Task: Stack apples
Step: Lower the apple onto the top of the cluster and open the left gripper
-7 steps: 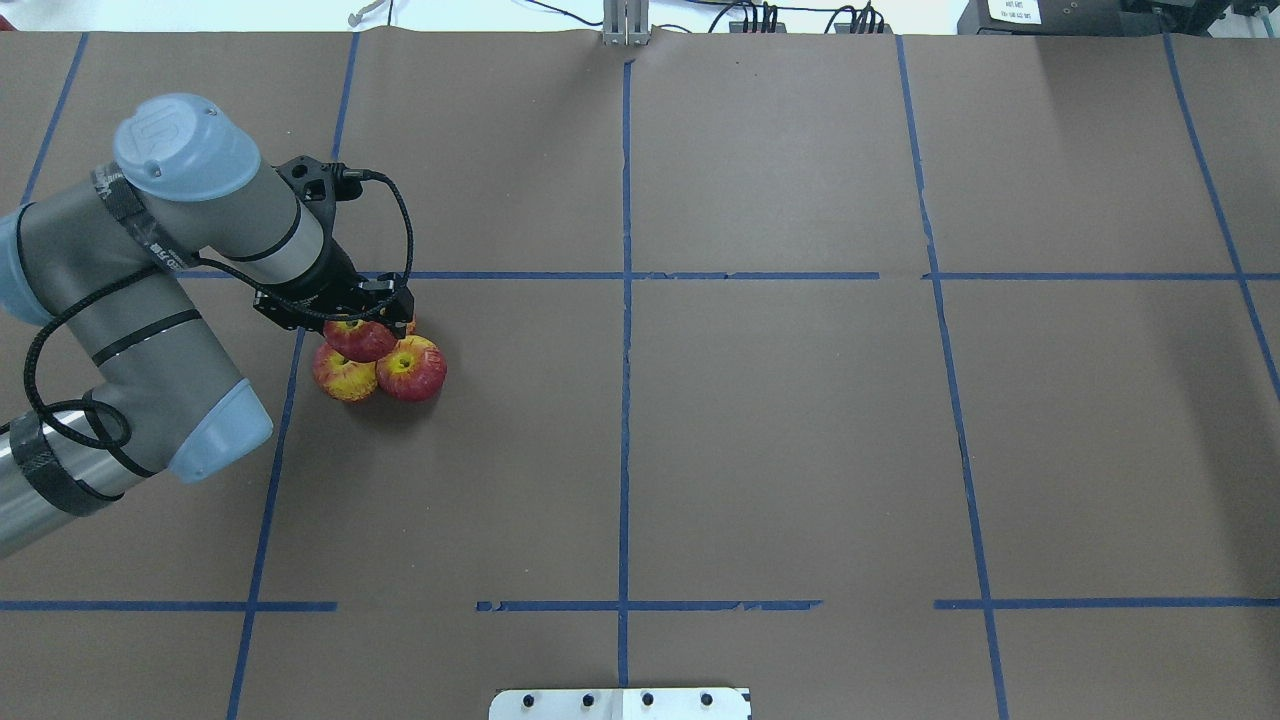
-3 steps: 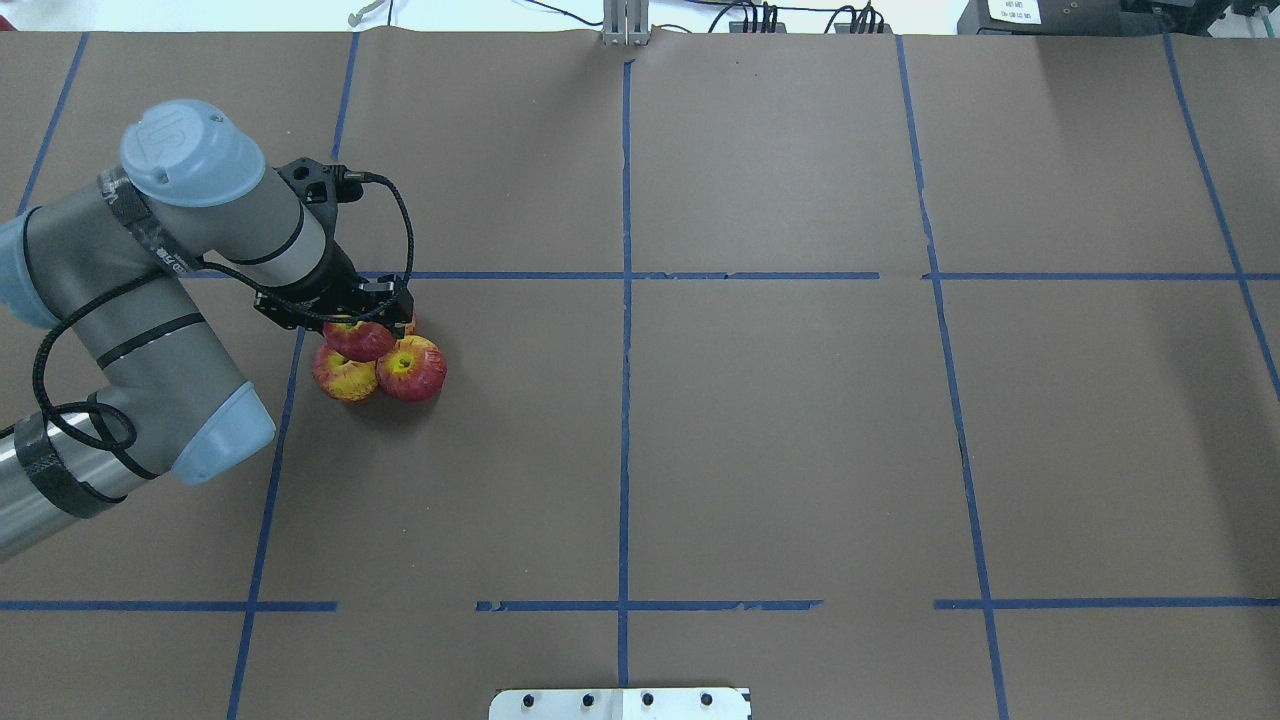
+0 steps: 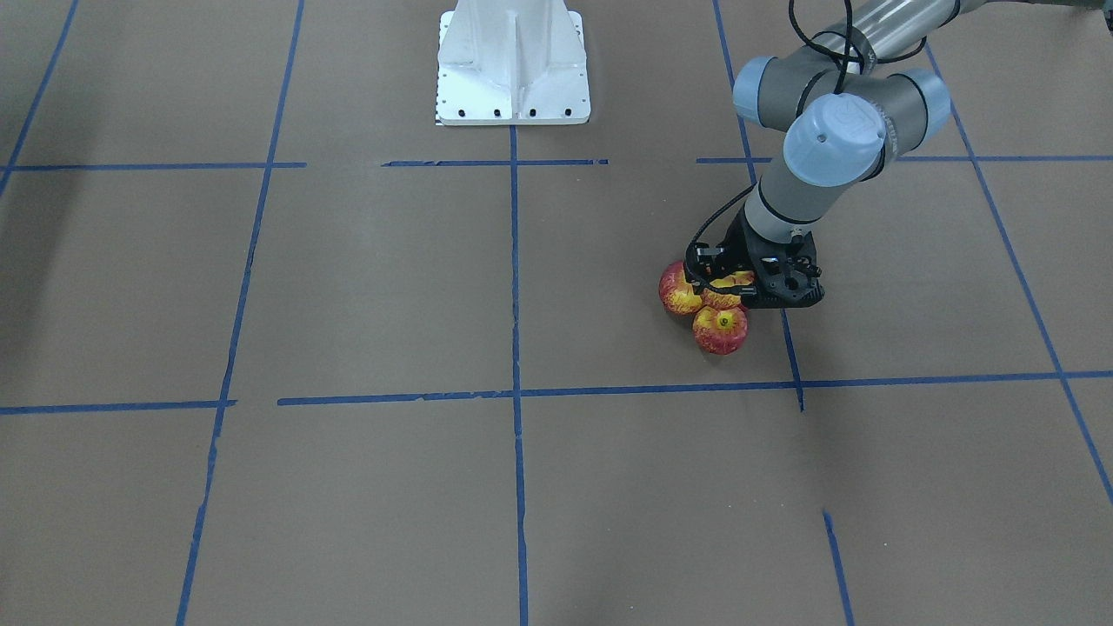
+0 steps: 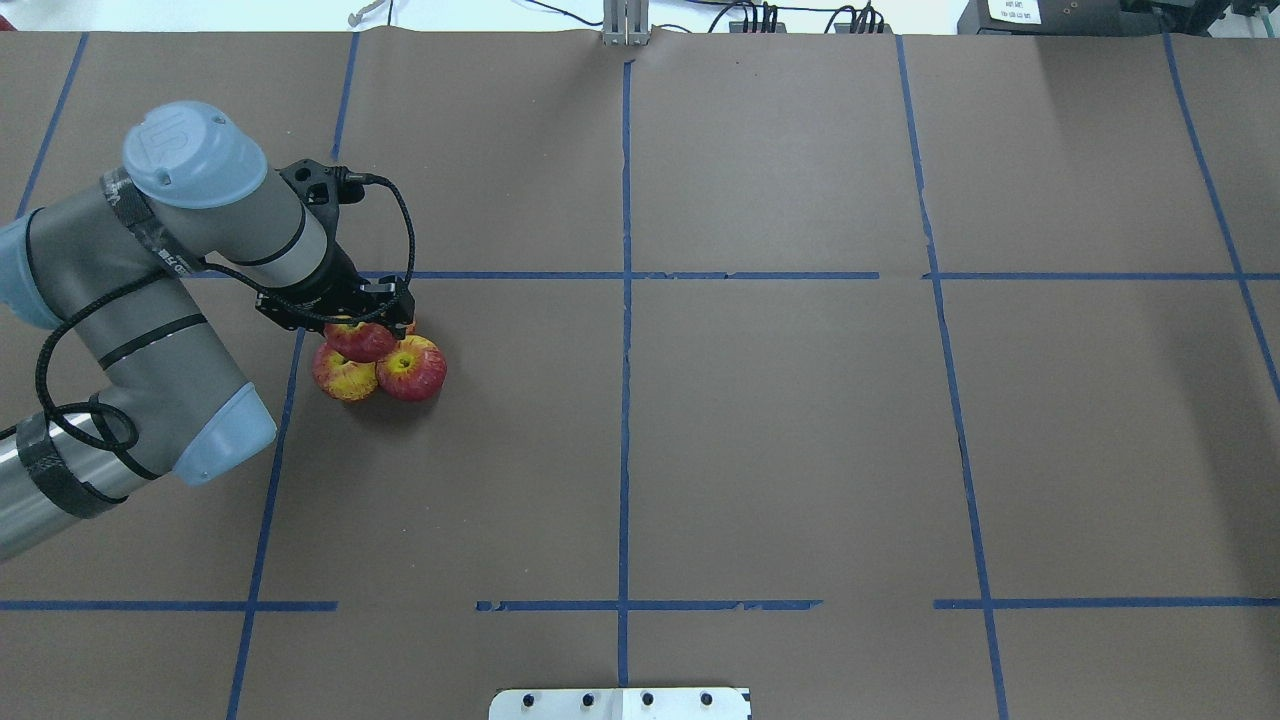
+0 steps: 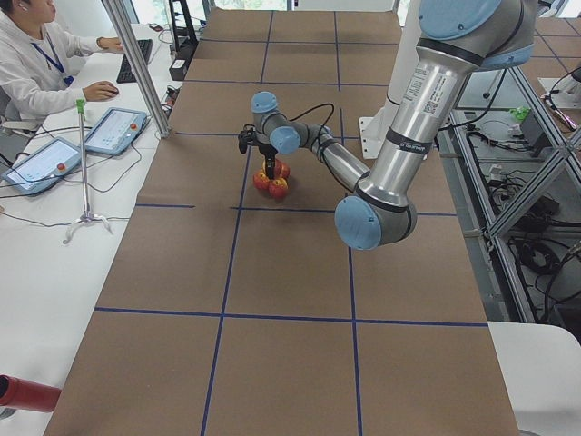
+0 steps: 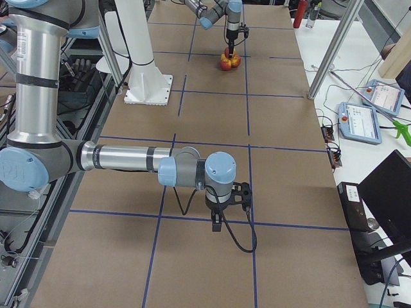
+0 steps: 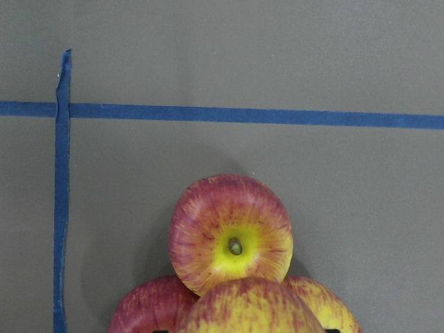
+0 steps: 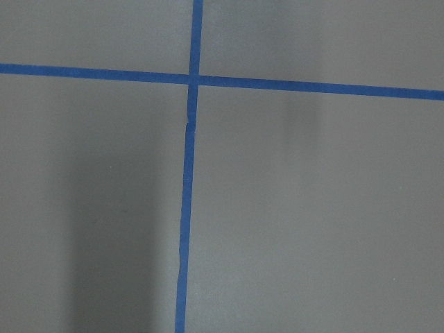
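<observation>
Left wrist-mounted view: left gripper [image 4: 360, 322] over the small round red-yellow top apple [image 7: 243, 309], clamp impossible to tell; final placing, gentle release next.

Bright, even light from above fills every view, so the brown paper [image 4: 800, 450] carries only soft-edged shadows. A small dark patch hugs the apples [image 4: 380, 365] toward the bottom of the overhead view, and broad dim bands lie along the left of the front-facing and right wrist views. The paper has a pale sheen near the middle of the front-facing view, where the white base [image 3: 513, 61] is almost washed out; the left wrist view is sharp on the apples, the right wrist view slightly soft.
</observation>
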### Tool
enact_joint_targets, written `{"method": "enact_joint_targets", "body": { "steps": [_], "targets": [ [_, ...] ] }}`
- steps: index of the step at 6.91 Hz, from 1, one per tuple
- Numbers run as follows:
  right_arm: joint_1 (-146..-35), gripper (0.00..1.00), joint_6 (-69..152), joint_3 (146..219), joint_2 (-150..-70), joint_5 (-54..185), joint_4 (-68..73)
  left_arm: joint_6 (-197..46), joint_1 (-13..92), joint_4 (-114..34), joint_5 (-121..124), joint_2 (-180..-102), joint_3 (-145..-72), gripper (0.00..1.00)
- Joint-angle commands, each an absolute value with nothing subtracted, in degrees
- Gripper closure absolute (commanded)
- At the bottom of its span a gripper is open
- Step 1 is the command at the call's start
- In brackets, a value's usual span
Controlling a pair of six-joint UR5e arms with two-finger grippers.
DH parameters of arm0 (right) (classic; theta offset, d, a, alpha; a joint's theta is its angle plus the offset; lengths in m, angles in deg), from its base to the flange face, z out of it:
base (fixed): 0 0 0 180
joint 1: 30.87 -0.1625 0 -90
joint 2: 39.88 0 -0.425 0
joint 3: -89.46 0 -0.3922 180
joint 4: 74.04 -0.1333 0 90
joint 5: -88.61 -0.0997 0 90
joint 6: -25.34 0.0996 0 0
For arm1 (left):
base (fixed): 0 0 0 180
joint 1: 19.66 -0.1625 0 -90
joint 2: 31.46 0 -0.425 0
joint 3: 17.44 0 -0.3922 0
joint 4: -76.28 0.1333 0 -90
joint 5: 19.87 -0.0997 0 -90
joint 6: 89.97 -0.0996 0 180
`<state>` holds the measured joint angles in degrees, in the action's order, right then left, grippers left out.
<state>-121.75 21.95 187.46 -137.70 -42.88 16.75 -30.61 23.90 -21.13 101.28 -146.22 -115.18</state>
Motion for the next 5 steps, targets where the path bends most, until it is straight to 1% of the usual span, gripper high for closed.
{"method": "enact_joint_targets", "body": {
  "steps": [1, 3, 4, 5],
  "targets": [
    [-121.7, 0.0, 21.9, 187.5, -137.7, -42.9, 16.7, -30.4, 23.8, -21.2, 101.3, -146.2, -115.2, 0.0],
    [-121.7, 0.0, 22.0, 187.5, -137.7, -42.9, 16.7, -30.3, 23.9, -21.2, 101.2, -146.0, -116.6, 0.0],
    [-121.7, 0.0, 22.0, 187.5, -137.7, -42.9, 16.7, -30.2, 24.6, -20.9, 101.2, -145.4, -118.8, 0.0],
    [-121.7, 0.0, 21.9, 187.5, -137.7, -42.9, 16.7, -30.7, 27.9, -19.9, 101.2, -145.1, -123.0, 0.0]
  ]
}}
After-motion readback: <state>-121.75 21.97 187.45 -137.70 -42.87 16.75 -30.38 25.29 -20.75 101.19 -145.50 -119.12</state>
